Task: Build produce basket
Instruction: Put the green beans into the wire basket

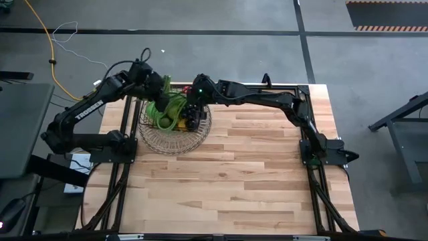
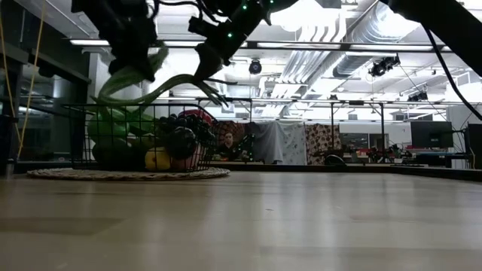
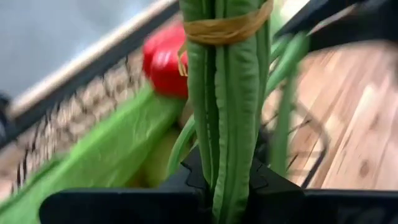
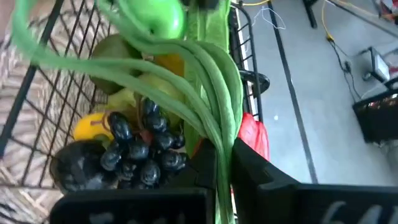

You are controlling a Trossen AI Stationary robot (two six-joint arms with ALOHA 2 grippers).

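Note:
The dark wire basket [image 1: 175,137] stands on a round woven mat at the table's far left. It holds dark grapes [image 4: 140,146], a lemon [image 4: 90,124], green pears [image 4: 118,50], a red pepper [image 3: 165,59] and leafy greens [image 3: 106,155]. A bundle of long green beans [image 2: 162,84] arches over the basket, tied with a tan band [image 3: 227,28]. My left gripper [image 1: 158,94] is shut on the beans over the basket's far left rim. My right gripper [image 1: 194,119] is shut on them over the basket's right side. My left gripper pinches the bean bundle [image 3: 229,168] between its two fingers, a little short of the tan band, with the fingers across the beans. The bundle is lifted above the basket's rim. My right gripper pinches the beans [image 4: 219,155] between its two fingers, farther along the bundle and across it. From there the beans curve away over the fruit [image 4: 186,74], clear of the table.
The woven mat [image 2: 128,174] lies under the basket. Bare wooden tabletop [image 1: 254,167] spreads to the right of and in front of the basket. The dark frame rails [image 1: 124,134] run along the table's left and right sides.

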